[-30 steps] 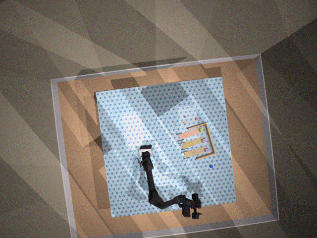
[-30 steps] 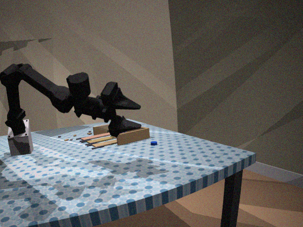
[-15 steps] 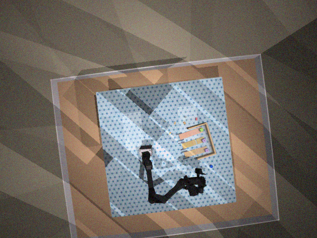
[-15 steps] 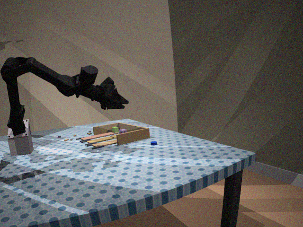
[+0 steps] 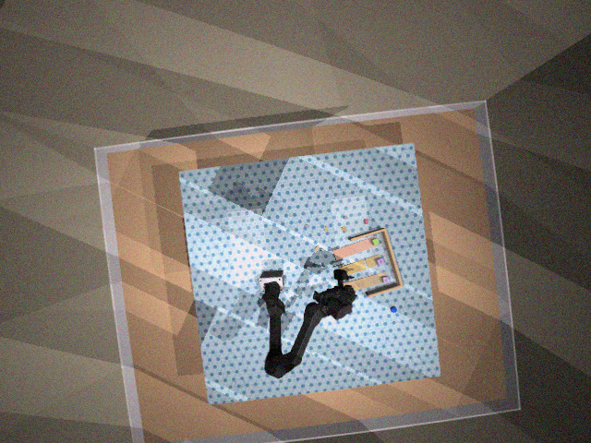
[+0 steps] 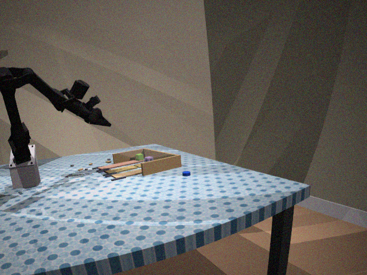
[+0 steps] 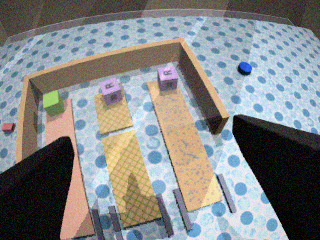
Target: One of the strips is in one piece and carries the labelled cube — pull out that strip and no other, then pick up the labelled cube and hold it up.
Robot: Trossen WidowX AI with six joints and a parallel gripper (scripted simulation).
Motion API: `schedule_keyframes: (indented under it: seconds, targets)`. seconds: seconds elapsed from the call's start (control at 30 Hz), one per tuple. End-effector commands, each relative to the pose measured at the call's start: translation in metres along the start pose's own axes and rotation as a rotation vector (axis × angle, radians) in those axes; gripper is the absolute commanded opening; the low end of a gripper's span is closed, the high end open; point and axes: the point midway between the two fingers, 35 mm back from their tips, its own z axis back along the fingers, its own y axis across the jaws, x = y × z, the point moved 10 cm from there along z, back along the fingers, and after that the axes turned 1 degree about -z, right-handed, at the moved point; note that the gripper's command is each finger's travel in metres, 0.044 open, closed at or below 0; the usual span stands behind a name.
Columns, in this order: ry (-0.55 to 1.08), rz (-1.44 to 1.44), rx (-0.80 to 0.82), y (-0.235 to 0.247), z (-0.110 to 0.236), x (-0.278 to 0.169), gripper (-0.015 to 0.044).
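Note:
A U-shaped wooden fence [image 7: 200, 87] [image 5: 393, 257] [image 6: 161, 164] holds three strips. The salmon strip [image 5: 353, 249] [image 6: 118, 164] is in one piece and carries a green cube [image 7: 52, 100] [image 5: 375, 241] [image 6: 139, 156]. The yellow middle strip [image 7: 127, 174] [image 5: 358, 265] is split in two and carries a purple cube [image 7: 111, 90] [image 5: 379, 261]. The tan strip [image 7: 183, 154] [image 5: 365, 281] is in one piece and carries another purple cube [image 7: 167, 76] [image 5: 385, 279]. Both purple cubes show a dark mark on top. My gripper [image 7: 154, 135] [image 5: 340, 275] [image 6: 103, 122] is open and empty, high above the strips' near ends.
Thin grey bars [image 7: 100, 230] lie beside the strips' near ends. A blue puck [image 7: 244, 67] [image 5: 392, 308] [image 6: 186, 173] sits outside the fence on the right. A small red bit [image 7: 8, 127] [image 5: 366, 221] and other small bits lie to the left. The arm's base [image 5: 271, 279] [image 6: 24, 174] stands on the near side.

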Motion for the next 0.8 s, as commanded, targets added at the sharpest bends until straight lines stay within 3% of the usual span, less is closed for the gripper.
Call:
schedule_keyframes:
  seconds: [0.0,0.4,0.77]
  targets:
    - [0.017,-0.004,0.013,0.032,0.032,-0.03,0.04]
    - [0.017,-0.004,0.015,0.036,0.038,-0.036,0.04]
    - [0.391,0.056,0.004,0.011,-0.043,0.003,0.0111]
